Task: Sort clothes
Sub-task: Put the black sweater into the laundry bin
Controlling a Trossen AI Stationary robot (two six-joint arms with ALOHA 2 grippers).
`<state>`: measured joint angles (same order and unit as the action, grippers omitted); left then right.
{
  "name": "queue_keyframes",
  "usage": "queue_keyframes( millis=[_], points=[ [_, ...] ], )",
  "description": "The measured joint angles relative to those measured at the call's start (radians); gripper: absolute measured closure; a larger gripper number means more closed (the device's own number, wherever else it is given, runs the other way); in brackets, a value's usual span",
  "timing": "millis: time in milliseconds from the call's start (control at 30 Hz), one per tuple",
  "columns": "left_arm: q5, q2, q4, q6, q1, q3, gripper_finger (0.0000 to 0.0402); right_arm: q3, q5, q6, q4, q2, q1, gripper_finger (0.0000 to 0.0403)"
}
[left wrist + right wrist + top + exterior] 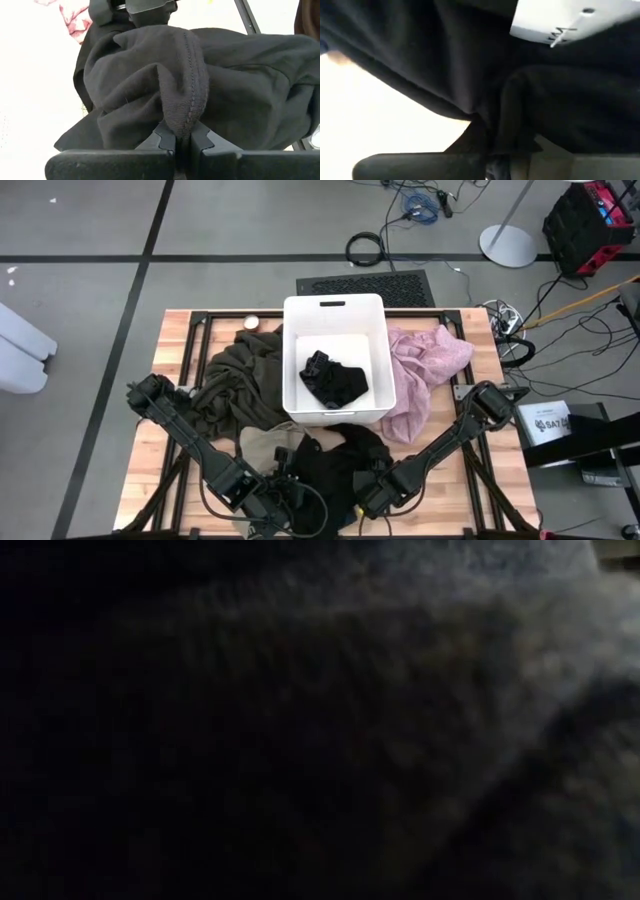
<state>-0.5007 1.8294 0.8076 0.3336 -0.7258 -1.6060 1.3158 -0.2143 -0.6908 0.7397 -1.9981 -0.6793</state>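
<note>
Black garment (335, 465) at the near tabletop (180, 340) edge, below the white bin (334, 315), with left hand (182, 145) and right hand (490, 150) both clamped on its folds.

**Cloth, plastic, wood**

You have a matt black garment (210, 85) of soft knit cloth with 1 ribbed, stitched seam. The white bin (335, 315) looks like smooth, slightly glossy plastic. The table (165, 355) shows pale bare wood planks.
</note>
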Motion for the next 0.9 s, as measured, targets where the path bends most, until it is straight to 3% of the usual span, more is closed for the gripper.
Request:
queue_keyframes(
  millis=[233, 500, 700, 900],
  points=[
    [0.000, 0.000, -0.060, -0.005, 0.000, 0.000, 0.0389, -0.006, 0.021, -0.105, 0.048, 0.136, -0.004, 0.0381],
    [0.003, 0.060, -0.219, -0.084, 0.000, 0.000, 0.0388, -0.003, -0.033, -0.192, -0.150, 0.308, -0.003, 0.0381],
    [0.003, 0.156, -0.275, -0.099, 0.013, 0.000, 0.0388, -0.003, -0.169, -0.244, -0.292, 0.323, -0.009, 0.0381],
    [-0.060, 0.211, -0.312, -0.107, 0.019, 0.000, 0.0388, -0.003, -0.225, -0.342, -0.355, 0.257, -0.003, 0.0380]
  ],
)
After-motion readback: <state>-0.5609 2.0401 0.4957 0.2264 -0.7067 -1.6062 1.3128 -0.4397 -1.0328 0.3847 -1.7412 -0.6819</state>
